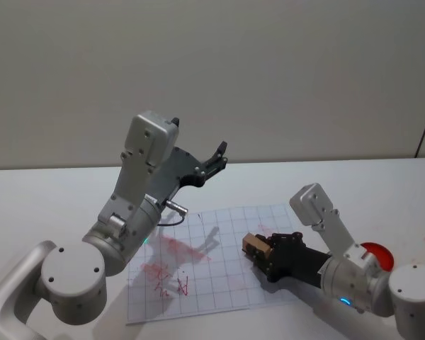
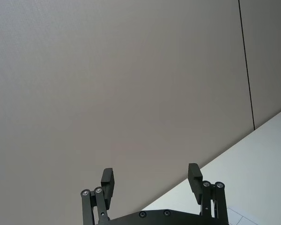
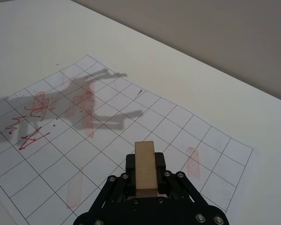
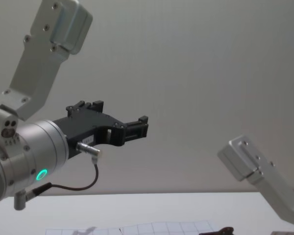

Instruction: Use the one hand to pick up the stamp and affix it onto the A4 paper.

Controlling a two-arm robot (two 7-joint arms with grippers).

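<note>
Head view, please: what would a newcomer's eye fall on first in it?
The right end effector, shut on a wooden stamp, over the right side of the gridded A4 paper. Its left half bears red ink smears. The left end effector is raised and open, aimed at the wall.

I take this for a plain test room or lab; a white table [image 1: 64,184] runs back to a blank grey wall [image 1: 283,71] with one dark seam [image 2: 246,65]; on the table lies a squared sheet of paper [image 1: 227,283] blotched with red marks [image 1: 171,249].
</note>
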